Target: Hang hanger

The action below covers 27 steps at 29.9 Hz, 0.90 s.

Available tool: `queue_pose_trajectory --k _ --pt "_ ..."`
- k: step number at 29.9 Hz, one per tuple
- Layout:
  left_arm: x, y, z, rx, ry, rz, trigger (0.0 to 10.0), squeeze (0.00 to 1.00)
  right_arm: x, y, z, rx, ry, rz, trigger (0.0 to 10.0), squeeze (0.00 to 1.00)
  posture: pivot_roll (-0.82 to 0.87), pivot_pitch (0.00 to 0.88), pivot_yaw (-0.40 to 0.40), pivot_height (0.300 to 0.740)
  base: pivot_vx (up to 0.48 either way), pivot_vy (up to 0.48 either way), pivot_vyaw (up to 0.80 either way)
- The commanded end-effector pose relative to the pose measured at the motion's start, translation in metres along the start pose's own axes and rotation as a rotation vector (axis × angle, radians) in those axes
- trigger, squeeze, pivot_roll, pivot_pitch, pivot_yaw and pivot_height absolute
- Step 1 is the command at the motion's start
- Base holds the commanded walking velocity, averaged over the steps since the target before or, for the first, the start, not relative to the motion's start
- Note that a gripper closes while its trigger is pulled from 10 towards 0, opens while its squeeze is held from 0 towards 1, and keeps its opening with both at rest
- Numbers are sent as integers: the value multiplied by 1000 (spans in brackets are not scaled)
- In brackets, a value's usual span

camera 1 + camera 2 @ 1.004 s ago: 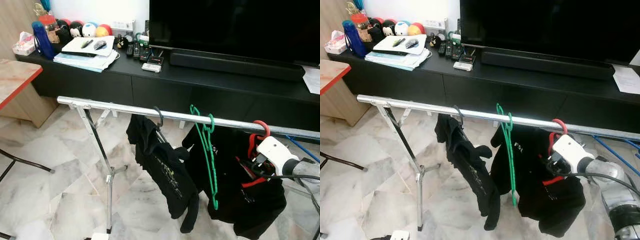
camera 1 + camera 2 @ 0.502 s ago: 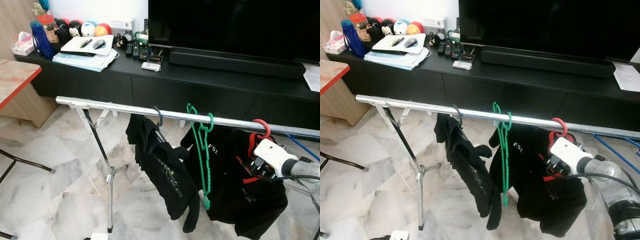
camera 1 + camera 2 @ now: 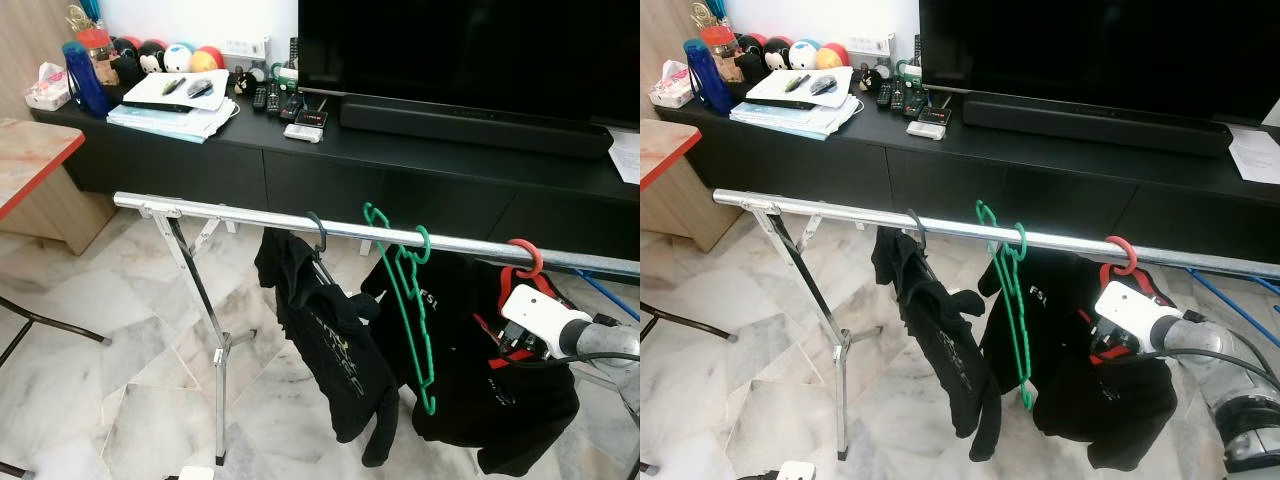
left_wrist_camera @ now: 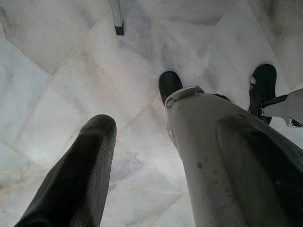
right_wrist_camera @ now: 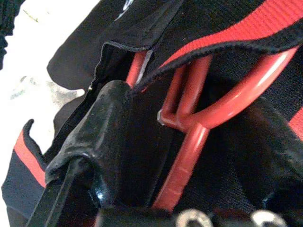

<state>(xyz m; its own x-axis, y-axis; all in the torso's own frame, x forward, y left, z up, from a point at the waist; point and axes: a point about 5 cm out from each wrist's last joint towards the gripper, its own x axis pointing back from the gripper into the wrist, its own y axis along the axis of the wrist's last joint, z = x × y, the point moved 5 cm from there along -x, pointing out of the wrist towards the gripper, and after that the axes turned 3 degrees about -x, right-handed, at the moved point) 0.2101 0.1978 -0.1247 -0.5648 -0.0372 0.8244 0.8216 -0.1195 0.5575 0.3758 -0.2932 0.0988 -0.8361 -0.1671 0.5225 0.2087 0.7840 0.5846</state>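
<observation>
- Hanger (image 3: 521,268), red, hooked over the silver rail (image 3: 250,217) near its right end, with a black garment trimmed in red (image 3: 510,400) draped on it.
- The right gripper (image 3: 1110,345) sits just below that hook, pressed into the garment's collar; in the right wrist view the hanger's red neck (image 5: 189,142) runs between the two black fingers (image 5: 102,137).
- Cloth covers the fingertips, so whether they are clamped on the hanger or standing loose around it cannot be told.
- A green hanger (image 3: 405,300), bare, hangs tilted on the rail just to the left of the red one.
- Further left, a dark hook (image 3: 318,235) carries a black shirt (image 3: 330,350) that sags toward the floor.
- The rail stands on a crossed metal leg (image 3: 205,320) over a pale marble floor (image 3: 100,380).
- Behind the rail runs a long black cabinet (image 3: 200,165) bearing a large dark television (image 3: 460,50), a soundbar (image 3: 470,112), remotes (image 3: 275,100), a stack of papers (image 3: 170,110), a blue bottle (image 3: 80,75) and coloured balls (image 3: 165,55).
- A red-edged table corner (image 3: 30,160) juts in at the left.
- The left gripper (image 4: 142,142) hangs idle, pointing at the floor, its two fingers apart.
</observation>
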Motion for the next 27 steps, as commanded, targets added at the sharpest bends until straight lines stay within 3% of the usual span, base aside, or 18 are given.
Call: queue_pose_trajectory --k 1,2,3,21,27 --pt "1 -13 -5 1 -10 46 10000 0 -1 -3 1 14 3 17 9961 0 -18 167 -26 740 0 0 0" --pt "1 -13 -5 1 -10 46 10000 0 -1 -2 2 14 8 14 2078 0 -18 167 -26 740 0 0 0" --pt "1 -13 -5 1 -10 45 10000 0 -1 -2 3 13 13 11 0 0 -18 167 -26 740 0 0 0" --pt "1 -12 -3 8 -5 45 10000 0 -7 2 12 -86 6 -34 0 0 -13 167 -32 740 0 0 0" --pt "1 -13 -4 10 -7 45 10000 0 -11 11 16 -215 -10 -103 0 0 -12 170 -32 740 0 0 0"
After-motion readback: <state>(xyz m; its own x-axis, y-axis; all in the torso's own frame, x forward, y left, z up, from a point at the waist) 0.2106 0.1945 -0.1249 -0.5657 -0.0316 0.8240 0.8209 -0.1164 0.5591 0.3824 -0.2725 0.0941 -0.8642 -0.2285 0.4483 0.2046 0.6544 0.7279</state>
